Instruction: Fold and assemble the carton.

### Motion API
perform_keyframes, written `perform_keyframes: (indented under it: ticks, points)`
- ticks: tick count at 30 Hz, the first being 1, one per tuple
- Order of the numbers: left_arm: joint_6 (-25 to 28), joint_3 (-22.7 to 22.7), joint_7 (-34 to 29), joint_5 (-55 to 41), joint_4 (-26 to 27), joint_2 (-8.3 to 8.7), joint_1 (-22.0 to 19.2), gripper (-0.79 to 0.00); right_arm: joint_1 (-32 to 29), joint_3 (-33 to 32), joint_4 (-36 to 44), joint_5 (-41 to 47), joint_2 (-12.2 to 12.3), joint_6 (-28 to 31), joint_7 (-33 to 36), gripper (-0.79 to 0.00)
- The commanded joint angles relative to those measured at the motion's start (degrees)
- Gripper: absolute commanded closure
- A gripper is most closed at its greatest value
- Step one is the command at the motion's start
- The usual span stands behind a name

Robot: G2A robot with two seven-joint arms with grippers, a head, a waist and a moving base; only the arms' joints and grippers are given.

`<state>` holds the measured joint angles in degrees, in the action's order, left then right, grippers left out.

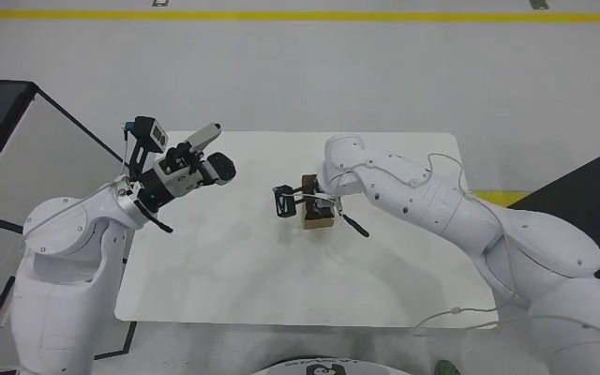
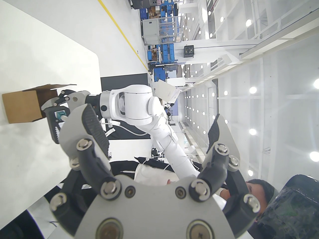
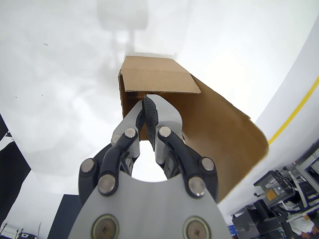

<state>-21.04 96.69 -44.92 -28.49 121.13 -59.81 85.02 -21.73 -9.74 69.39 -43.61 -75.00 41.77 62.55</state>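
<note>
One brown carton [image 3: 159, 75], one end open

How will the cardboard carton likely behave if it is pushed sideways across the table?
Probably light and easy to slide: the carton is small, thin-walled cardboard on a smooth white table. Its open flap is unsecured, so it likely hinges and flexes instead of passing force. With one end open, the walls may skew under pressure.
</note>
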Motion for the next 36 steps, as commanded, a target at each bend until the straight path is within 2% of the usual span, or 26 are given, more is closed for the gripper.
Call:
perform_keyframes:
  ticks: [1, 14, 36]
  points:
    - [0.0, 0.0, 0.0, 0.0, 0.0, 0.0, 0.0, -0.785, -0.27, 0.0, -1.39, -0.34, -0.78, 0.28, -0.31, 0.0]
    - [0.0, 0.0, 0.0, 0.0, 0.0, 0.0, 0.0, -0.785, -1.47, 0.0, -9.4, -2.99, -5.34, 1.23, -1.27, 0.0]
    - [0.0, 0.0, 0.0, 0.0, 0.0, 0.0, 0.0, -0.785, -3.69, -0.64, -11.74, -7.2, -5.87, 1.15, -4.57, 0.0]
